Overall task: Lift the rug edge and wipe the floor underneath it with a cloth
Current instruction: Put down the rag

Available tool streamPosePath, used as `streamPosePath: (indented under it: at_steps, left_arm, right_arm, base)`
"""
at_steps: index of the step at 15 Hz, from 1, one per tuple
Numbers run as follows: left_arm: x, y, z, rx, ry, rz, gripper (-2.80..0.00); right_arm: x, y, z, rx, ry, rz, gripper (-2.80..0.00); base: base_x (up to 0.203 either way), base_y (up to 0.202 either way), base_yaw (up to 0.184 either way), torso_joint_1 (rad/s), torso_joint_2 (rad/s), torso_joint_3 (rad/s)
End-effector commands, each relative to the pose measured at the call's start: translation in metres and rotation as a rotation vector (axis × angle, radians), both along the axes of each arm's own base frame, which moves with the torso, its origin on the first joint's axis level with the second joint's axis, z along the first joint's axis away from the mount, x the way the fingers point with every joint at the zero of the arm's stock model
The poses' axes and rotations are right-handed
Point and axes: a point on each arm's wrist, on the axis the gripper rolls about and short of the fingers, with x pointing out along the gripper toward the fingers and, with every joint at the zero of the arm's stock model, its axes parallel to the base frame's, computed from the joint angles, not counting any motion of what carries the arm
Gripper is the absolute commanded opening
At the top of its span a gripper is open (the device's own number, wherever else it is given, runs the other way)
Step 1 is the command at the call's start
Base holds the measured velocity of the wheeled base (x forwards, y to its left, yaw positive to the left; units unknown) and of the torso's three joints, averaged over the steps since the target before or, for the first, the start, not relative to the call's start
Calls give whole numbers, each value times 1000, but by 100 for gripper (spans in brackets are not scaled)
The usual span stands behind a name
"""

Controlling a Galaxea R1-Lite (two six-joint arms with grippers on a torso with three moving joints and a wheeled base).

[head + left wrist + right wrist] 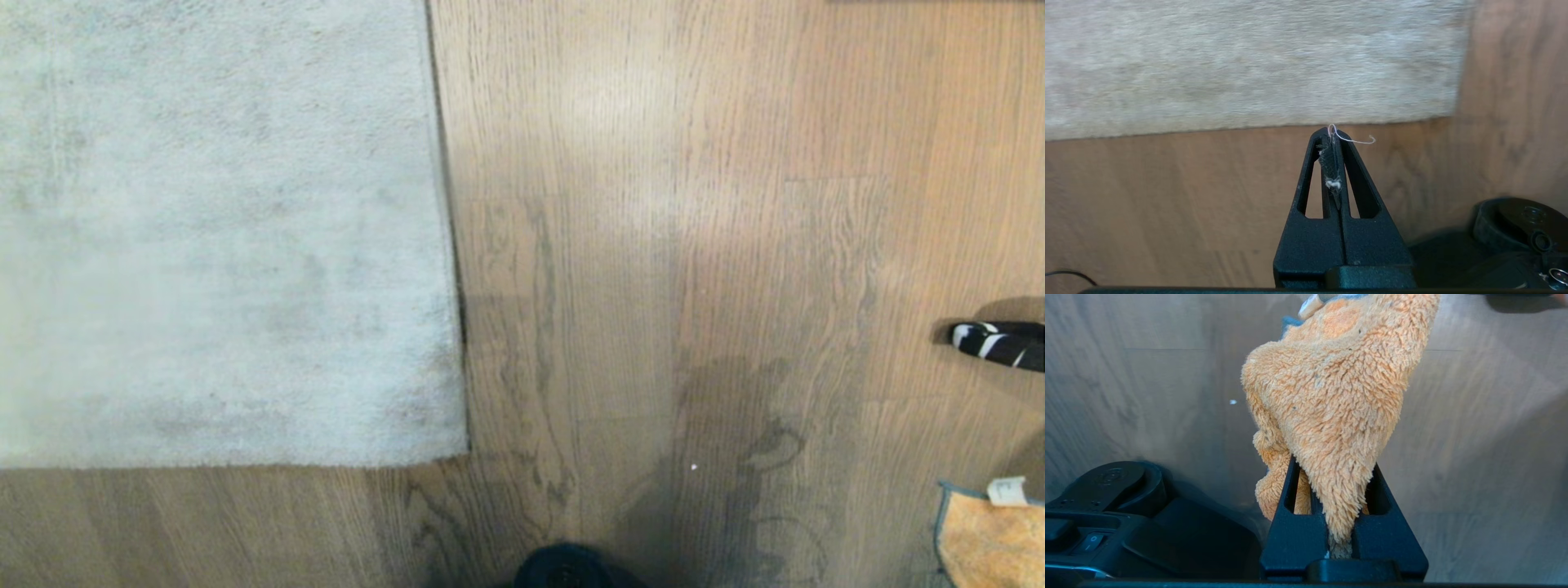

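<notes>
Fluffy orange cloth (1331, 400) pinched in right fingers (1290, 486); left fingers (1349, 163) clenched, a loose white thread caught at their tips.

- Soft daylight; a pale glare patch sits on the floor (620, 106) far ahead.
- A dim shadow pools near the robot's base.
- The rug (220, 237) looks smeared and hazy.
- The cloth (1331, 396) shows crisp.

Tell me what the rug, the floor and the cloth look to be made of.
Rug: pale grey short-pile textile, matte and slightly mottled; fibre unclear.
Floor: brown planks with wood grain and a soft sheen; real wood or laminate, cannot tell.
Cloth: fluffy orange-tan fleece, probably microfibre, judging by its shaggy nap, with a blue-grey trim.
</notes>
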Motion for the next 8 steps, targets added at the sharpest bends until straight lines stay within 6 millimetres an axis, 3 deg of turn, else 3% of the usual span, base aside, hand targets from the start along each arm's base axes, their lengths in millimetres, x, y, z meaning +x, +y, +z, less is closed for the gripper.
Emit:
streamPosePath:
  at_steps: [1,8]
  left_arm:
    - [0,0,0,0,-1,0,-280]
    - [0,0,0,0,-1,0,-280]
  right_arm:
    - [0,0,0,0,2,-2,-280]
    - [0,0,0,-1,1,1,-280]
  base:
    - [0,-194,2,-3,4,6]
    - [0,-187,1,2,2,3]
